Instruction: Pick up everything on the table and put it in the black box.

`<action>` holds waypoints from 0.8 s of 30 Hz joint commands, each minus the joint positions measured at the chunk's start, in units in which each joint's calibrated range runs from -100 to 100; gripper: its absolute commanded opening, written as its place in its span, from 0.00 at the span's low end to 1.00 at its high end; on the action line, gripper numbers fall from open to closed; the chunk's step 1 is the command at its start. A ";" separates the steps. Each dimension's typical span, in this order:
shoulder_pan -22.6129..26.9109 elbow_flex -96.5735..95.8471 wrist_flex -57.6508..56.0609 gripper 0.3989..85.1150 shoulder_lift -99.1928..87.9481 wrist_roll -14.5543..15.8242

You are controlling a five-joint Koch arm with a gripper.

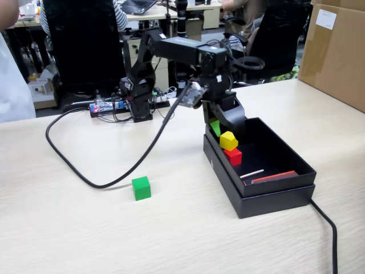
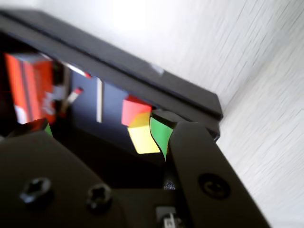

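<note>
On a beige table [image 1: 85, 228] in an office, the gripper [image 1: 219, 127] hangs inside the black box [image 1: 274, 197], its fingers spread, green showing at both.

1 green cube [image 1: 141, 188] [image 1: 215, 128], 1 yellow cube [image 1: 228, 140], 1 red cube [image 1: 232, 156], 1 black box [image 1: 274, 197].

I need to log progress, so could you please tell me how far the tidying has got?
Done: the red cube and yellow cube are in the black box. In hand: the pincer is over the box beside something green. Left: a green cube on the table.
</note>
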 commanded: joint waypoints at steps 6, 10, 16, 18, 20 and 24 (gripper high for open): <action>-6.94 2.40 -0.22 0.51 -13.97 -5.67; -13.82 -0.50 -0.22 0.55 -11.56 -9.43; -18.51 -1.68 -0.22 0.56 -1.69 -11.23; -19.00 -1.68 -0.13 0.56 1.64 -11.28; -19.19 -1.59 -0.04 0.56 4.97 -11.28; -19.10 -0.77 -0.13 0.56 11.28 -11.04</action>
